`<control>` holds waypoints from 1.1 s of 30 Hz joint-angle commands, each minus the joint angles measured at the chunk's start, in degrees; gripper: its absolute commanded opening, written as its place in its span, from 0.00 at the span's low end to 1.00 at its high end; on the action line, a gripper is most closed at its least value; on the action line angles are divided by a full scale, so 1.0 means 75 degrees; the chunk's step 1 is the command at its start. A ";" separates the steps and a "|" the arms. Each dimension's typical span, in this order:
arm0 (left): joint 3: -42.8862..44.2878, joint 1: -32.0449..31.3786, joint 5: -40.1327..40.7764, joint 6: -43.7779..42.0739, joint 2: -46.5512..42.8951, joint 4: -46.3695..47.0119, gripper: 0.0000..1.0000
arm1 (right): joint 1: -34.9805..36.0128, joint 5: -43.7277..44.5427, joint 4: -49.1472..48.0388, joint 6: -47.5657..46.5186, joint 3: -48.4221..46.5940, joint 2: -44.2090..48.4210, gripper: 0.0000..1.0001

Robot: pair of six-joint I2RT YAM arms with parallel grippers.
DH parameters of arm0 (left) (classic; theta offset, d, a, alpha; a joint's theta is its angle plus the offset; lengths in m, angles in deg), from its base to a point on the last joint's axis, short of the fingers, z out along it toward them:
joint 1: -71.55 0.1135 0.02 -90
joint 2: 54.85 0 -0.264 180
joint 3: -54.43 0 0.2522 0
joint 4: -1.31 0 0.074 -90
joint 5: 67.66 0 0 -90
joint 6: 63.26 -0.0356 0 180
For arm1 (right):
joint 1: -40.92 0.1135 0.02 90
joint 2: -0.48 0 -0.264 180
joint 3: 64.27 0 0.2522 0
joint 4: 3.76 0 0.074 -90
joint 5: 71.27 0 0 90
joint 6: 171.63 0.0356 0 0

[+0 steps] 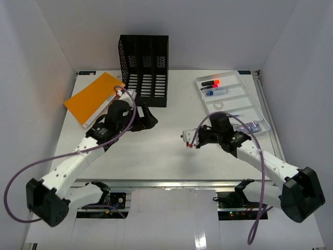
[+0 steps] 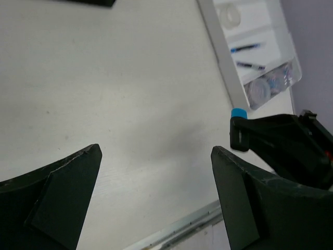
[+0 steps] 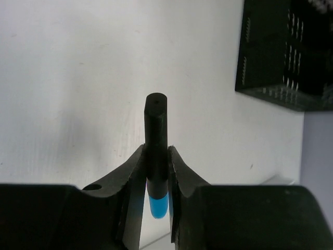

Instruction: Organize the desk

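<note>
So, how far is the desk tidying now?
Done: pens, markers and a tape roll lie in the white tray. In hand: the right gripper is shut on a black marker with a blue end, above the desk; the left gripper is open and empty. Left: that marker, and probably the orange folder lying flat beside the black rack.

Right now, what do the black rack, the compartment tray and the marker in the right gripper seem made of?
Black rack: probably metal mesh or rigid plastic, matte, perforated walls. Compartment tray: likely moulded plastic, smooth white, slight sheen. Marker, clamped by the right gripper: plastic by the look, matte black barrel, glossy blue end.
</note>
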 commanded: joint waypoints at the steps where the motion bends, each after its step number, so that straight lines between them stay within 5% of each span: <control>1: -0.0950 0.0015 0.1788 -0.0270 -0.1966 0.0015 0.98 | -0.1557 0.0054 -0.1372 0.3725 -0.1511 -0.1157 0.08; 8: -0.1999 0.0037 0.2964 0.0207 -0.4106 -0.0985 0.98 | -0.4144 0.0350 -0.1561 0.9423 -0.4677 -0.4426 0.08; 12: -0.2288 0.0037 0.3202 0.0407 -0.4834 -0.1301 0.98 | -0.4855 0.1131 -0.1519 1.1729 -0.5666 -0.5458 0.08; 18: -0.2418 0.0049 0.3410 0.0521 -0.5166 -0.1545 0.98 | -0.5151 0.2321 -0.1382 1.3229 -0.6924 -0.6413 0.08; 33: -0.2365 0.0043 0.4019 0.1492 -0.5224 -0.1766 0.98 | -0.5565 0.2613 -0.1546 1.5422 -0.9705 -0.9227 0.10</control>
